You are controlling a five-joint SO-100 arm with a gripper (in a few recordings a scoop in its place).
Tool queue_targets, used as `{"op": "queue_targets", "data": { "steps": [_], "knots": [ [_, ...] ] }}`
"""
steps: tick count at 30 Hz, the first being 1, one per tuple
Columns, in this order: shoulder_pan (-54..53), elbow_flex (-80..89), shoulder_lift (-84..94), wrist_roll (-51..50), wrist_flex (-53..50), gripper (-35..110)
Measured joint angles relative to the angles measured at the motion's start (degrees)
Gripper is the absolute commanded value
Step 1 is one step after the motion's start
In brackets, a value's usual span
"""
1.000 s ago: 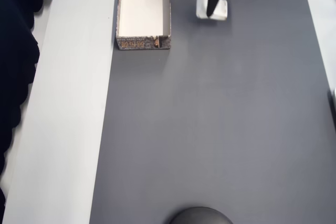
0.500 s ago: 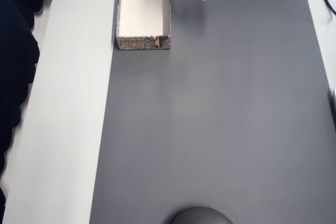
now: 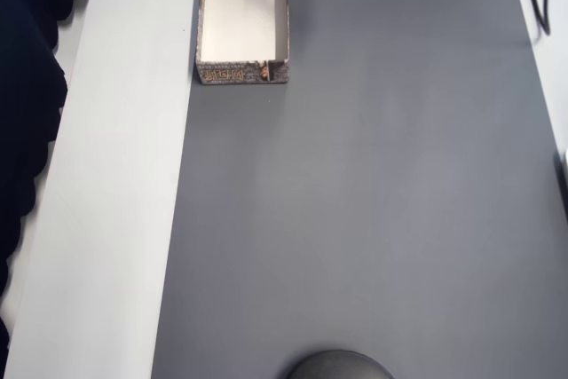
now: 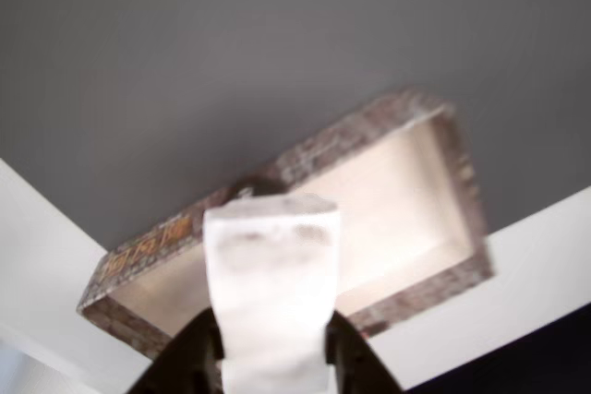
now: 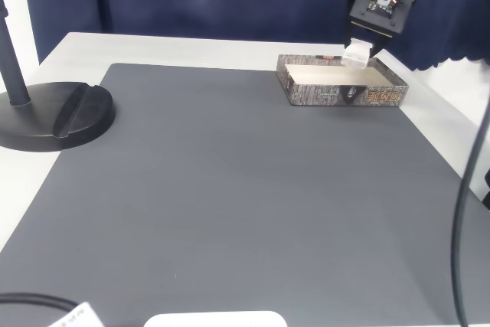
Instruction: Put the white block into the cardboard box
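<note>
Gripper (image 4: 273, 343) is clamped on the white block (image 4: 271, 288), up over the cardboard box (image 4: 388, 182) at the mat's (image 3: 355, 201) far edge; the box's print is unreadable.

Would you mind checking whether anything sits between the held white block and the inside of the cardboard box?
Nothing visible does. The gripper holds the white block in the air above the cardboard box, whose cream interior looks empty and open-topped in the wrist view. The box's open interior lies below the block.
</note>
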State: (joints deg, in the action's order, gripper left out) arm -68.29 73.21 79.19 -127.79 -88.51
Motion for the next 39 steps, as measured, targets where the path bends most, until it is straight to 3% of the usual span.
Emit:
{"op": "queue_targets", "data": {
  "steps": [19, 33, 39],
  "knots": [
    [-1.93, -15.03, -15.29, 5.10, -0.35, -2],
    [-0.97, -15.12, -15.29, 41.92, -1.14, -2],
    [-0.62, -15.91, -15.29, 50.71, -1.14, -2]
  ]
}}
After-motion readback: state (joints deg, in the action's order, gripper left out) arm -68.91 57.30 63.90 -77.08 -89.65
